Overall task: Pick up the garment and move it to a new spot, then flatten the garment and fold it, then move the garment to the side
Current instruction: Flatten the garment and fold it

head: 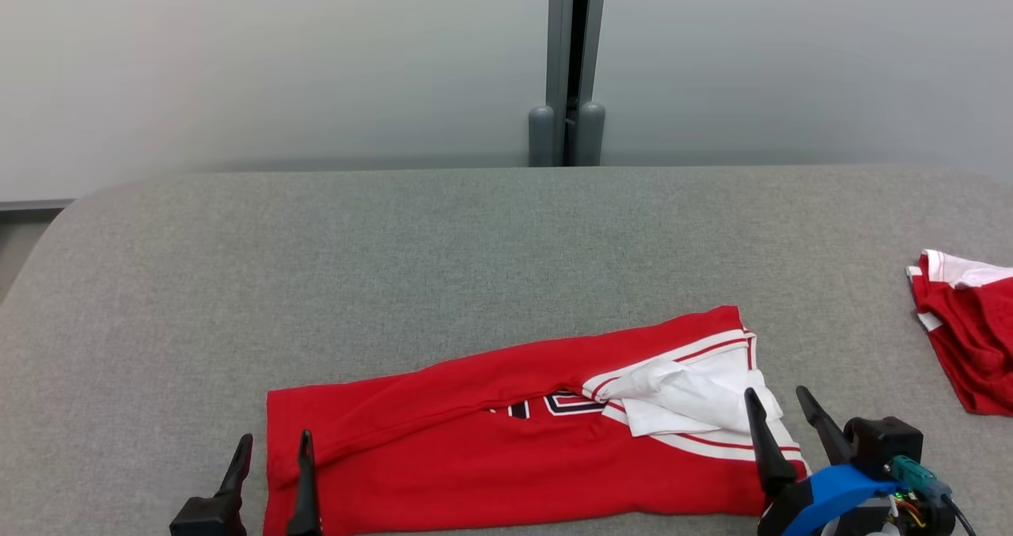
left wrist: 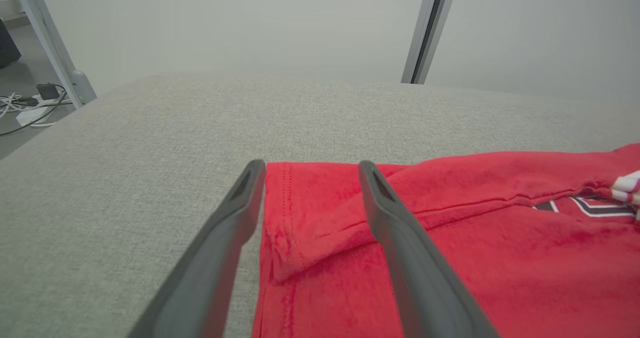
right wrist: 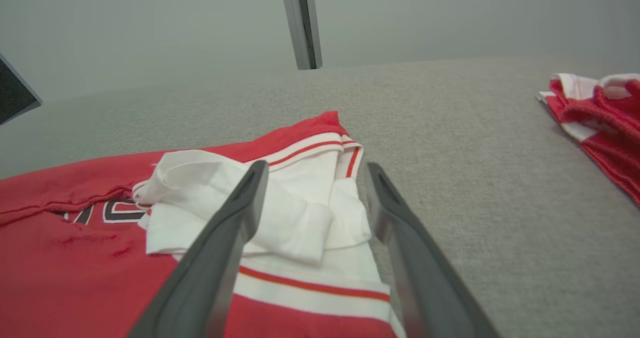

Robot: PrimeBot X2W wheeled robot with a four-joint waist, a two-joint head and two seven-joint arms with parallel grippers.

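Left gripper (head: pixel 275 437): jaws spread wide, with nothing held.
Between the left jaws: the red hemmed end of the garment (head: pixel 506 441), where a small corner is turned over on itself.
Left jaws, side by side: the outer finger stands over bare surface (head: pixel 396 267) just outside the hem, and the inner finger stands over red cloth. Neither touches the cloth.
Right gripper (head: pixel 775 393): jaws spread wide and empty.
Between the right jaws: the garment's other end, bunched white cloth with red stripes.
Right jaws, side by side: the inner finger stands over the bunched white cloth, and the outer finger stands over bare surface just off the garment's edge.
Garment: it lies folded into a long band that runs from one gripper to the other. A lengthwise fold partly hides its dark lettering, which sits inward of the right jaws.
Second garment (head: pixel 969 330): a red and white heap well apart from the right jaws, on their outer side.
Post (head: pixel 568 69): far beyond both pairs of jaws, behind the surface's far edge.
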